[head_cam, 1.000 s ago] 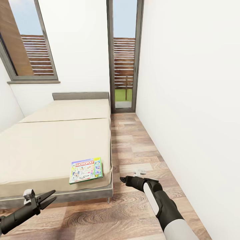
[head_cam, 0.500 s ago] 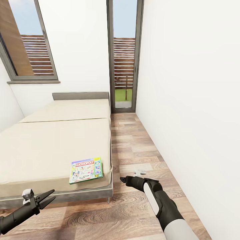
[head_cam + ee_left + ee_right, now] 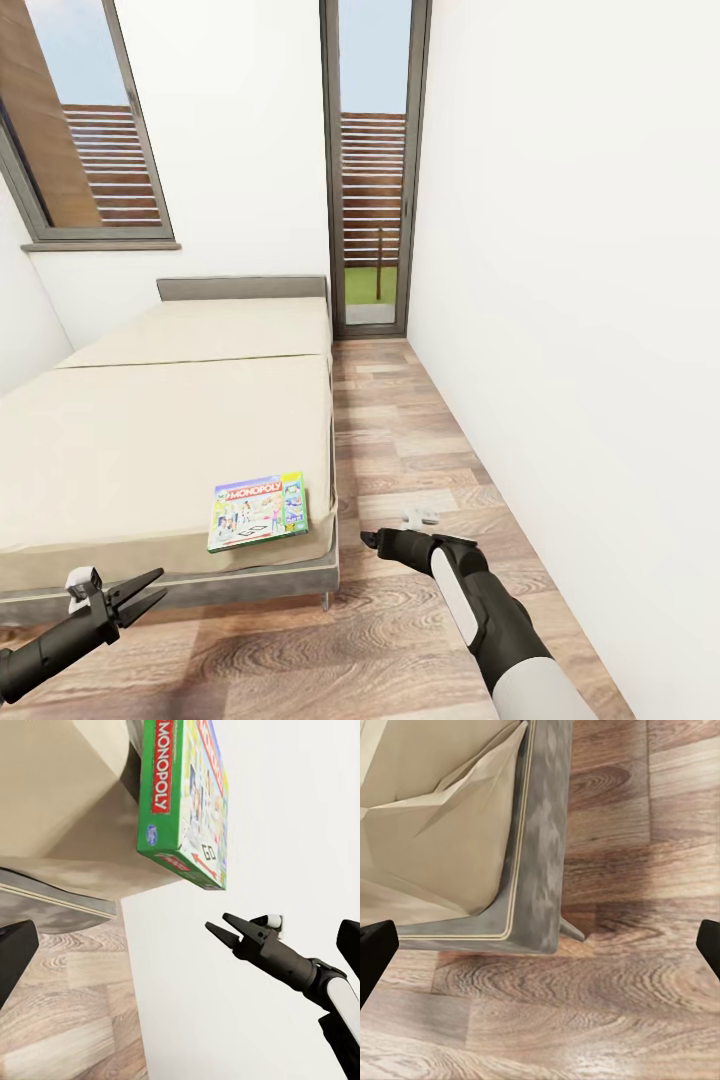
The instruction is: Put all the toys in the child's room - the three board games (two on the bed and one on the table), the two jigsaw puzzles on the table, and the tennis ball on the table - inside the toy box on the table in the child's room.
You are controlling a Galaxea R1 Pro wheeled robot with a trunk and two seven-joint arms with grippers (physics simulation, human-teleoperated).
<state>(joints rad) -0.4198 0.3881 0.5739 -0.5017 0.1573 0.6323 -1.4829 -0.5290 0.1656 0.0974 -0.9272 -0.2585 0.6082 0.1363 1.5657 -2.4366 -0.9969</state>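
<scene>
The green-edged Monopoly board game (image 3: 258, 511) lies flat on the beige bed (image 3: 150, 440), close to its near right corner. My left gripper (image 3: 163, 586) hangs open below the bed's foot edge, left of and lower than the game, apart from it. In the left wrist view the game (image 3: 184, 795) sits near the mattress edge. My right gripper (image 3: 366, 540) hovers over the floor just right of the bed corner; its fingers (image 3: 375, 949) stand wide apart with nothing between them. The table, toy box, jigsaw puzzles and tennis ball are out of view.
A white wall (image 3: 580, 300) runs close along the right. A strip of wood-plank floor (image 3: 420, 430) leads between it and the bed to a tall glass door (image 3: 372, 200). The dark grey bed frame corner (image 3: 540, 870) and its leg lie under my right gripper.
My left gripper has barely moved. The right arm and the Monopoly box have not moved.
</scene>
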